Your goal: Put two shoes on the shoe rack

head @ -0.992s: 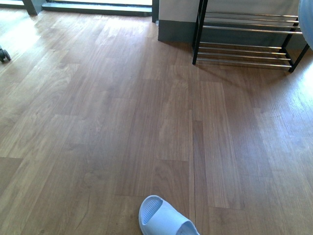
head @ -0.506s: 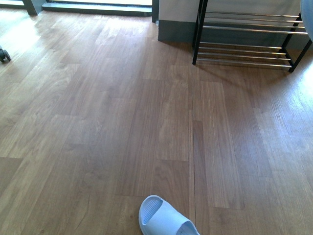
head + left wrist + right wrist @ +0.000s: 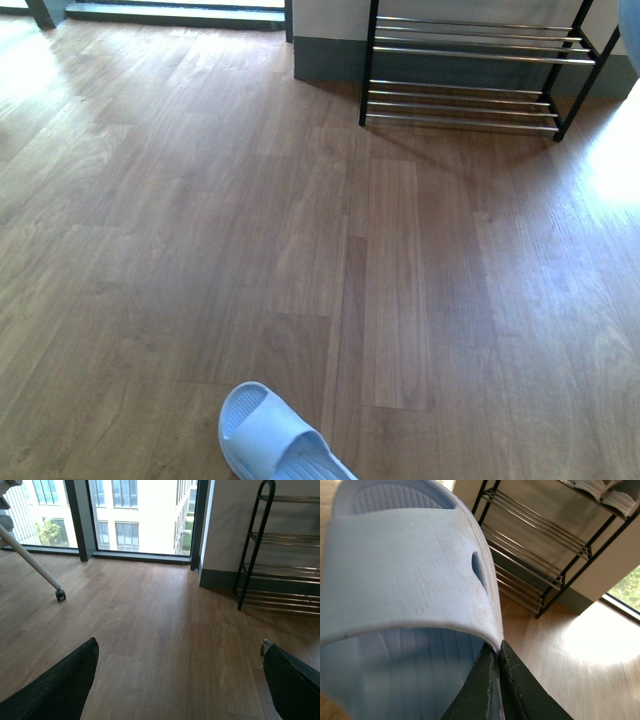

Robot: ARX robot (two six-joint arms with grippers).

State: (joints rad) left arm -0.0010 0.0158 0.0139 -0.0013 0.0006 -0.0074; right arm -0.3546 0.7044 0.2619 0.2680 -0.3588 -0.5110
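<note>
Wooden floor [image 3: 200, 220] is stretching open between grounded slide [image 3: 275, 440] and shoe rack [image 3: 465, 95]; right gripper [image 3: 497, 652] is pinching second slide [image 3: 405, 575]; left gripper [image 3: 178, 647] is gaping.

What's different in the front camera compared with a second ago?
The whole view slid left: the shoe rack and the blue slide on the floor both show further left, so the camera likely swung right. Relative to each other they look unmoved.

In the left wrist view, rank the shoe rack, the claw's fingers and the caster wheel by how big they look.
1. shoe rack, though cropped by the frame.
2. claw fingers, enlarged by nearness, so unsure against the rack.
3. caster wheel, clearly smallest.
</note>
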